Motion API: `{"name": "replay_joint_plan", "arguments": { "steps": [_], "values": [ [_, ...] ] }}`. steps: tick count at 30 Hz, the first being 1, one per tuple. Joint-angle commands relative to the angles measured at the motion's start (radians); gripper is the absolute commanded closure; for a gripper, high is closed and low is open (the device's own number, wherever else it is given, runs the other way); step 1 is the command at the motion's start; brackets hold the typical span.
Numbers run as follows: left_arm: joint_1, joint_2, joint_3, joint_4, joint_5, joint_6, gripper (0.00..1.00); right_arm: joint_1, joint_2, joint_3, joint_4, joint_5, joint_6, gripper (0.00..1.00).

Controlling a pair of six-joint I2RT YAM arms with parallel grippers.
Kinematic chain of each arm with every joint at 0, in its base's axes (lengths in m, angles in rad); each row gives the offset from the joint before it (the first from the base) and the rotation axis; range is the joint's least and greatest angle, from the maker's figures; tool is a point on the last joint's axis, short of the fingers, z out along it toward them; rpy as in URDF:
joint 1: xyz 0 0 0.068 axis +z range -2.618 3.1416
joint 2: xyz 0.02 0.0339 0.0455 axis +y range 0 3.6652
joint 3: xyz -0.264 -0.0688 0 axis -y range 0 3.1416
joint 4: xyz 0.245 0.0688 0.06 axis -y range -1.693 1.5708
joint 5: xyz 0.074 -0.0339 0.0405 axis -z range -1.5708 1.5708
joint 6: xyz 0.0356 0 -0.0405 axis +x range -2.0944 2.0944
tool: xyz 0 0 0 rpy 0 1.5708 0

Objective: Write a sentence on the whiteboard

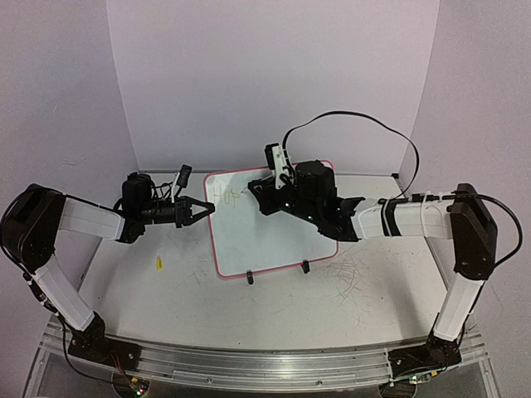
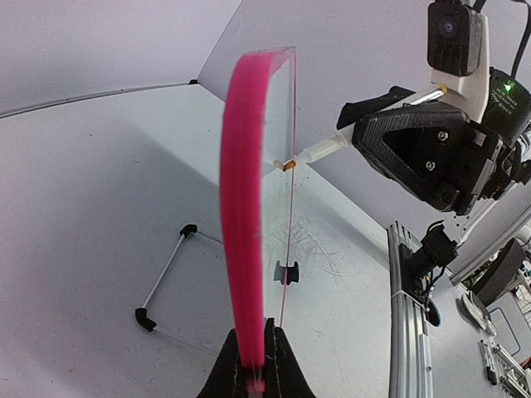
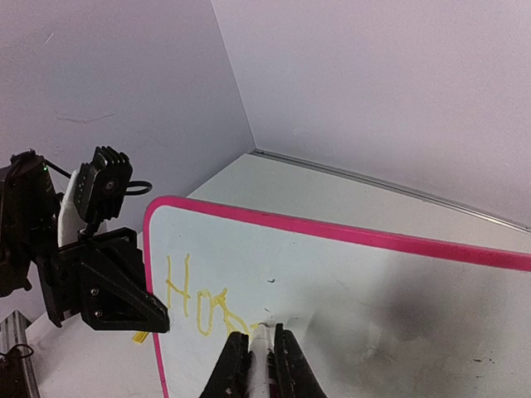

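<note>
The left pincer [image 2: 251,365] is clamped shut on the pink frame of the whiteboard [image 1: 265,240], gripping its left edge. This looks like a bracing hold, so the board does not slide or tip back under the pen's push. The right pincer [image 3: 253,369] is closed on a white marker [image 2: 332,148], held crosswise so the yellow tip meets the writing face near the board's upper left corner.

The whiteboard stands on its lower edge around the middle of the counter [image 1: 166,290], on 2 black clip feet [image 1: 250,279]. Its face is turned toward the near edge, where both arms can reach it. The sentence [image 3: 195,303] is barely begun: 3 yellow letters, roughly "Hop", sit just left of the tip, so by my reckoning most of the writing lies ahead. The next strokes likely call for steady contact and a firm brace on the frame.

The counter is pale and matte. A metal rail [image 1: 249,365] runs along its near edge. A small yellow piece [image 1: 158,264], perhaps the pen's cap, lies toward the left edge, short of the board. A tangle of thin grey scratch marks [image 1: 348,274] shows right of the feet. Behind the board a thin wire prop [image 2: 166,278] rests on the surface. Plain pale walls [image 1: 274,75] close off the far edge.
</note>
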Motion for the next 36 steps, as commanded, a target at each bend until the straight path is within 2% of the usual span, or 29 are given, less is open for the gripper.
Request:
{"name": "replay_joint_plan", "arguments": {
  "steps": [1, 15, 36],
  "values": [
    [0.002, -0.035, 0.027, 0.015, -0.029, 0.074, 1.00, -0.006, -0.040, -0.019, 0.015, 0.077, 0.008, 1.00],
    [0.002, -0.034, 0.031, 0.015, -0.027, 0.072, 1.00, -0.006, -0.052, -0.017, 0.035, 0.097, -0.004, 1.00],
    [0.002, -0.036, 0.034, 0.015, -0.026, 0.072, 1.00, -0.006, 0.001, 0.039, 0.035, 0.048, -0.009, 1.00]
  ]
}}
